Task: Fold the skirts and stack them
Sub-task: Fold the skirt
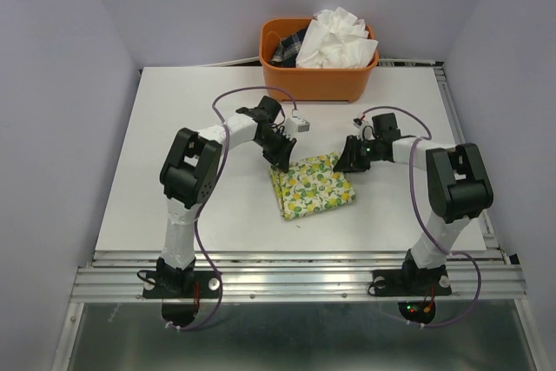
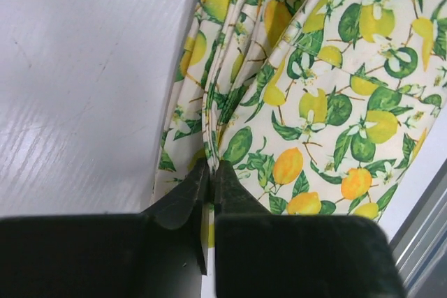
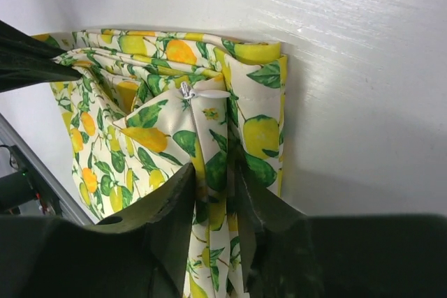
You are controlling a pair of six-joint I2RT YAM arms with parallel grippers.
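Yellow-printed, the lemon skirt (image 1: 311, 185) was found folded in the middle of the table (image 1: 155, 227). Its far left corner was pinched tight by the left gripper (image 1: 282, 161) as the right gripper (image 1: 347, 161) opened. Every layer was best caught and both corners carried evenly.

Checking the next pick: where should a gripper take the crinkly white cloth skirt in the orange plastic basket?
Best pinch the crinkly white skirt at its crumpled peak, probably from straight above: it bulges over the rim of the orange plastic basket, whose walls block a sideways approach.
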